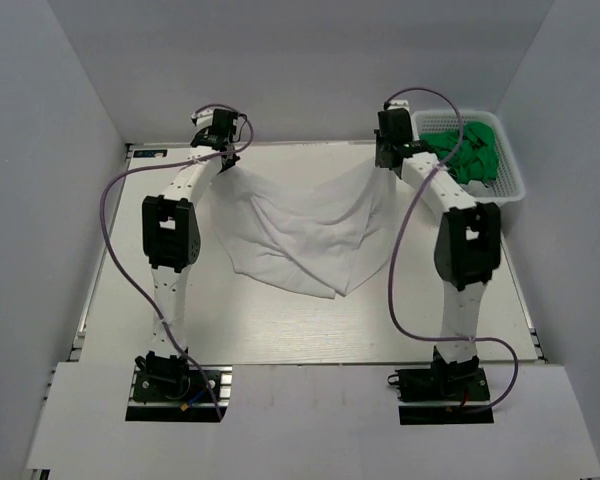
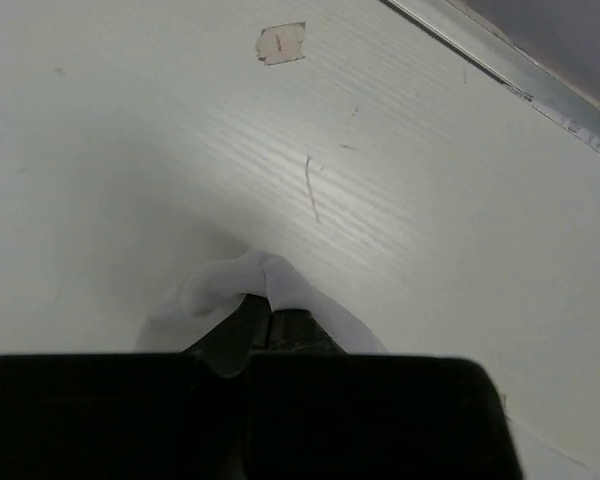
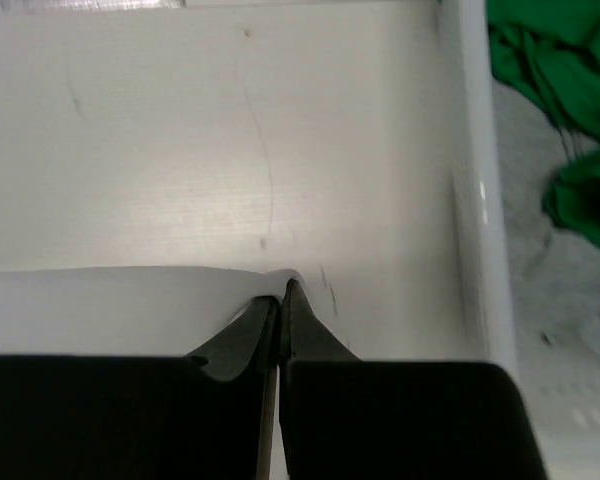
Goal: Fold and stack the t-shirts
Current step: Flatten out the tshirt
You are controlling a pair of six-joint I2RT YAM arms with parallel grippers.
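The white t-shirt (image 1: pixel 295 232) hangs stretched between my two grippers over the far half of the table, its lower part resting on the tabletop. My left gripper (image 1: pixel 224 160) is shut on one corner of it; the pinched cloth (image 2: pixel 270 285) shows in the left wrist view above my left gripper (image 2: pixel 268 318). My right gripper (image 1: pixel 384 160) is shut on the other corner, with a white edge (image 3: pixel 130 295) beside my right gripper (image 3: pixel 282 292). Green t-shirts (image 1: pixel 470 150) lie bunched in the basket; they also show in the right wrist view (image 3: pixel 565 110).
A white mesh basket (image 1: pixel 510 185) stands at the far right corner, close to my right gripper; its wall (image 3: pixel 470 170) shows in the right wrist view. A taped patch (image 2: pixel 280 43) marks the tabletop. Grey walls close in the table on three sides.
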